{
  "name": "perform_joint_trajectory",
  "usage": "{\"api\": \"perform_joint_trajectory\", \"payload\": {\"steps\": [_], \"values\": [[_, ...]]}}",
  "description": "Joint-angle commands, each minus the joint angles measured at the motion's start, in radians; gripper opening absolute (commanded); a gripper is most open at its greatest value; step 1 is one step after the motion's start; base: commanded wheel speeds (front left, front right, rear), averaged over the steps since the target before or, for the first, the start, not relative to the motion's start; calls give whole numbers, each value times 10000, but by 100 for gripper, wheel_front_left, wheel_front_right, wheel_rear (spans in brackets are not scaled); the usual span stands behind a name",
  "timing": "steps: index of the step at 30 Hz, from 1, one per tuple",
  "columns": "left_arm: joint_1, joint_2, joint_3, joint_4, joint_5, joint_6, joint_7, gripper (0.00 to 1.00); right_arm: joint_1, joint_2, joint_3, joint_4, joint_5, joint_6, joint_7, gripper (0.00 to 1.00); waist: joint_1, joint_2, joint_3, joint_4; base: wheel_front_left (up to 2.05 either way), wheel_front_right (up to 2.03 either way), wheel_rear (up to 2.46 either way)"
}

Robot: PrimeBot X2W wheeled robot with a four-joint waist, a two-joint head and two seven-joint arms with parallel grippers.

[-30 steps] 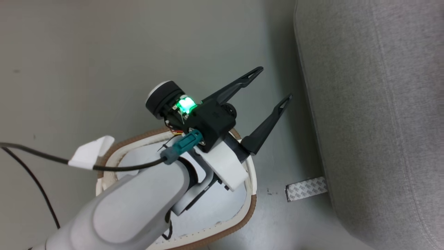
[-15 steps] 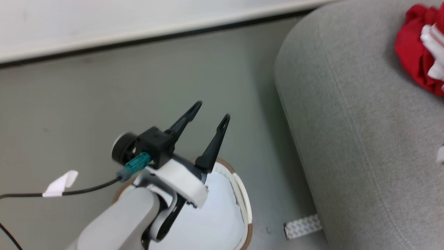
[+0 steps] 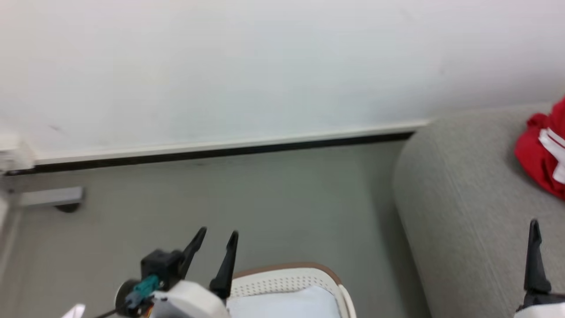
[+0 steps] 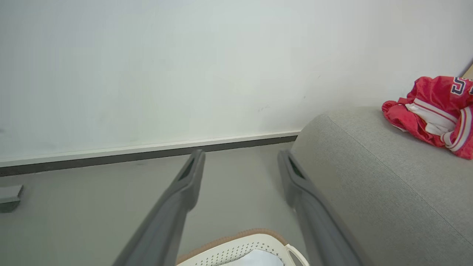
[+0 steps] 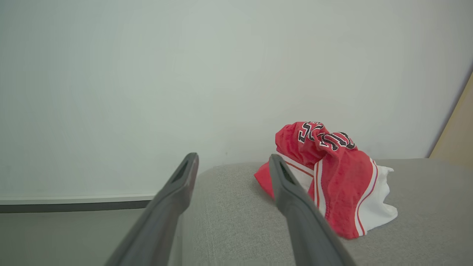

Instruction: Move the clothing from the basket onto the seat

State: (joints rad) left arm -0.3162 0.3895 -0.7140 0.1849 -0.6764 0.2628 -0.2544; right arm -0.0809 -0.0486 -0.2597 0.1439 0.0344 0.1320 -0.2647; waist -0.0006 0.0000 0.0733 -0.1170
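A heap of red clothing (image 5: 332, 173) with white panels, striped trim and black-and-white lettering lies on the light grey seat (image 5: 229, 214). It also shows at the right edge as the clothing (image 3: 540, 154) and the clothing (image 4: 436, 111). My right gripper (image 5: 232, 159) stands open, apart from the heap and short of it, above the seat's rounded end. One of its fingers (image 3: 535, 256) rises at the lower right. My left gripper (image 3: 218, 232) is open with nothing in it, over the far rim of the cream basket (image 3: 287, 276). The basket (image 4: 236, 240) shows a pale white inside.
A white wall with a dark baseboard (image 3: 220, 150) runs behind the grey floor (image 3: 287, 198). A grey block (image 3: 53, 196) sits low on the floor at the left. A tan panel (image 5: 458, 129) stands behind the seat (image 3: 463, 212) at the right.
The head camera has tilted up from the basket to the wall, bringing the clothing on the seat and a right finger into view. The left gripper stays open, now upright near the basket's far rim.
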Motion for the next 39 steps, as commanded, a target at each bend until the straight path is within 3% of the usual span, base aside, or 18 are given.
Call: {"api": "perform_joint_trajectory", "payload": {"steps": [1,5,13,22,39], "values": [[406,23,101,74,-39,77,-57,100,306,-28,117,-103,81,-26,8,100,6,0,-861,917,0,0,0],[1227,55,614,178,219,175,-107,100,1051,-34,521,-215,161,-26,8,100,6,0,-1102,1187,0,0,0],[2999,-495,2369,-105,1414,70,-107,100,1733,-29,1232,-66,461,-26,8,100,6,0,-1457,1348,0,0,0],[4060,-1416,4015,-113,2788,-539,-108,100,2025,-36,1861,412,433,-26,8,100,6,0,-1684,1317,0,0,0],[3957,-2302,5514,145,4324,-1855,-103,100,1664,-32,2007,747,378,-26,8,100,6,0,-1582,1192,0,0,0]]}}
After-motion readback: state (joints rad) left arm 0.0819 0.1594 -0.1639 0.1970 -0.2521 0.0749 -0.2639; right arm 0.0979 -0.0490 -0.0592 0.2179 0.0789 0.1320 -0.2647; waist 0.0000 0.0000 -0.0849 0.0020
